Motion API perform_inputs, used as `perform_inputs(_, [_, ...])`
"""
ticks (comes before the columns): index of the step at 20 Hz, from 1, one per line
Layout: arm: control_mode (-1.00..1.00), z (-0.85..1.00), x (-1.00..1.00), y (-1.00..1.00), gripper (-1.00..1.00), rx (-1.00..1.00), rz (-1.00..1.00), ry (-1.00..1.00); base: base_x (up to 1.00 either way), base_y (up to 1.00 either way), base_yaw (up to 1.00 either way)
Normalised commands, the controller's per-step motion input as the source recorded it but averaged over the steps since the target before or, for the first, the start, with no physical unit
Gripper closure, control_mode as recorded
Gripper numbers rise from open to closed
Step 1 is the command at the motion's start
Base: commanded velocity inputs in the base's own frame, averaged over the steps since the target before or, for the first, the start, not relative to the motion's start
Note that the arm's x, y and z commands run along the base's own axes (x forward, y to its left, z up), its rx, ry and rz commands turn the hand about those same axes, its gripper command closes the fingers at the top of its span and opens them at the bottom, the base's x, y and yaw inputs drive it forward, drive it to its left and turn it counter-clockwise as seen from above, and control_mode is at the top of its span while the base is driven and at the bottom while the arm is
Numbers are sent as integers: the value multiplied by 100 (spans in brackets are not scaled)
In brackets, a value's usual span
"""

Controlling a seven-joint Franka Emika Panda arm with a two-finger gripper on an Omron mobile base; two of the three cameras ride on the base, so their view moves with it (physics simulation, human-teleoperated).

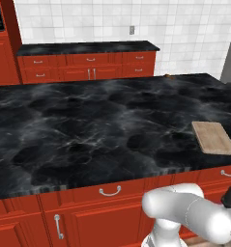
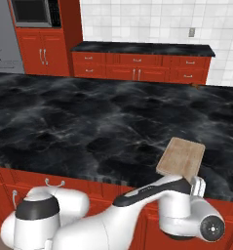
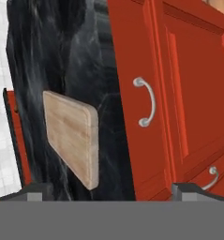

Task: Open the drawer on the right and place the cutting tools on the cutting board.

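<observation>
We see a home kitchen, rendered. A black marble counter [image 1: 88, 125] sits on glossy red cabinets [image 1: 88, 212] with curved silver handles [image 1: 109, 192]. We see a second black-topped run of red drawers [image 2: 137, 66] along the back wall, white square wall tiles [image 1: 136, 19] with an outlet [image 1: 132, 30], a built-in microwave [image 2: 32, 12], and a wooden cutting board [image 1: 213, 137] on the counter.

The arm [image 2: 137, 215] is glossy white — fat rounded links; a black band rings one joint; a dark strip runs along the forearm; a round grey end cap closes the wrist link.
</observation>
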Motion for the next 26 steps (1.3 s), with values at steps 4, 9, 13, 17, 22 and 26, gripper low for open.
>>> perform_inputs(4, [-100,-97,0,0,-100,13,0,-15,0,0,0])
perform_inputs(9, [-100,-86,1,2,-100,14,0,-9,0,0,0])
perform_inputs(13, [-100,-38,14,-5,-100,7,2,-8,0,0,0])
perform_inputs(17, [-100,-20,16,-21,-100,17,1,-24,0,0,0])
perform_inputs(22, [-100,-14,20,-16,-100,4,-4,-15,0,0,0])
perform_inputs(26, [-100,-1,32,-16,-100,0,-7,-12,0,0,0])
